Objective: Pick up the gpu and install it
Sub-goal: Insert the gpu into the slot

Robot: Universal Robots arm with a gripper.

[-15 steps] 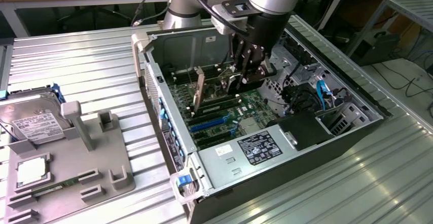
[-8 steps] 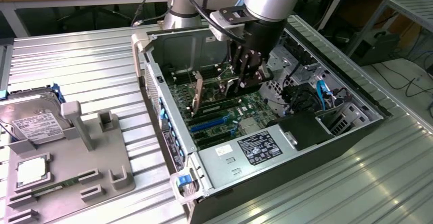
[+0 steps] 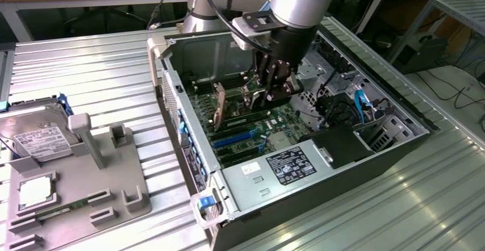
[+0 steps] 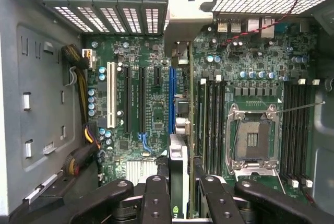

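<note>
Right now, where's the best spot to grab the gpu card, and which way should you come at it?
Pinch the gpu across its two flat faces at the free long edge, coming straight in through the open side of the case. It stands on edge over the motherboard, bracket toward the rear slots, so that edge is easiest to reach. The tool grips it there.

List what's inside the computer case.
Motherboard, CPU socket, power supply, and the gpu held edge-on in the claw. What lies under the gpu is hidden by it.
</note>
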